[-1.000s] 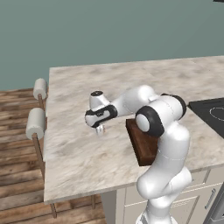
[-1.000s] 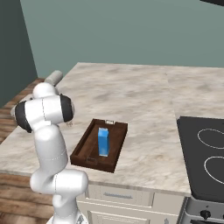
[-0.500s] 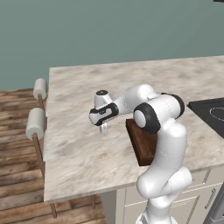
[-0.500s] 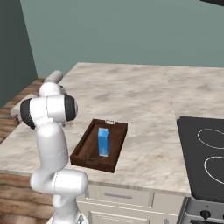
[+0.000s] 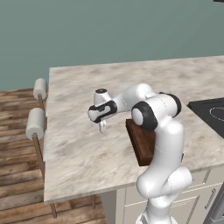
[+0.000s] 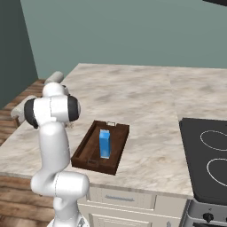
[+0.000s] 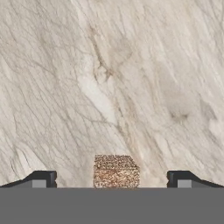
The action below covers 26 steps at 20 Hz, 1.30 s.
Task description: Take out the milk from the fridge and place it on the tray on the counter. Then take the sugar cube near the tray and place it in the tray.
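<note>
The fingers [image 7: 112,179] stand wide apart over the bench [image 7: 131,78], the sugar cube [image 7: 116,171] between them, its lower part cut off. The milk [image 6: 104,143] stands in the tray [image 6: 87,147], which the arm half hides in the left base view.

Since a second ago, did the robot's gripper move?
Yes. In the left base view the gripper has shifted a little toward the tray, over the counter. It now hangs open above the sugar cube.
</note>
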Motion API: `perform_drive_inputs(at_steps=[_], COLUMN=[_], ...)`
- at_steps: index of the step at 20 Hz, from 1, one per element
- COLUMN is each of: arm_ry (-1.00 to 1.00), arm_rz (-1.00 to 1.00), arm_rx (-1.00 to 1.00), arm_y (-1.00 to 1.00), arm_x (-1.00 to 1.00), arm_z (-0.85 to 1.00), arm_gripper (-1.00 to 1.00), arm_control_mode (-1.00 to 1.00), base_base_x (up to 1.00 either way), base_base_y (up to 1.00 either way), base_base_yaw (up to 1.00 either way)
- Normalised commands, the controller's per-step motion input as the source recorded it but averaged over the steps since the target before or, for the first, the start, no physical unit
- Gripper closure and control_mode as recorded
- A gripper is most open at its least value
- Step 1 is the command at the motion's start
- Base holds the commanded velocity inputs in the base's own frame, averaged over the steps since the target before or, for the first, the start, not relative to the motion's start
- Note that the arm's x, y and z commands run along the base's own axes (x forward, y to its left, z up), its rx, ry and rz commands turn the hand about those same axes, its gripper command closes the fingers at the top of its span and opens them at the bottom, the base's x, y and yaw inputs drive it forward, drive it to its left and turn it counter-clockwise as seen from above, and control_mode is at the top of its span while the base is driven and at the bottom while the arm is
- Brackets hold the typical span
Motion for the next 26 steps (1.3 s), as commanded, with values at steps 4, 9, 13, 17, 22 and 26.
perform_drive_inputs(at_steps=[4,9,13,17,22,26], arm_ry=[0.05,0.00,0.00,0.00,0.00,0.00], arm_rz=[0.00,0.00,0.00,0.00,0.00,0.01], arm_rx=[0.01,0.00,0.00,0.00,0.00,0.00], arm_y=[-0.04,-0.03,-0.06,-0.01,-0.07,0.00], arm_x=[0.00,0.00,0.00,0.00,0.00,0.01], arm_z=[-0.15,-0.06,-0.12,-0.29,-0.40,-0.40], arm_gripper=[-1.00,-1.00,-1.00,-1.00,-1.00,-1.00], arm_control_mode=[-1.00,-1.00,-1.00,-1.00,-1.00,-1.00], base_base_x=[0.00,0.00,0.00,0.00,0.00,0.00], base_base_y=[0.00,0.00,0.00,0.00,0.00,0.00], base_base_yaw=[0.00,0.00,0.00,0.00,0.00,0.00])
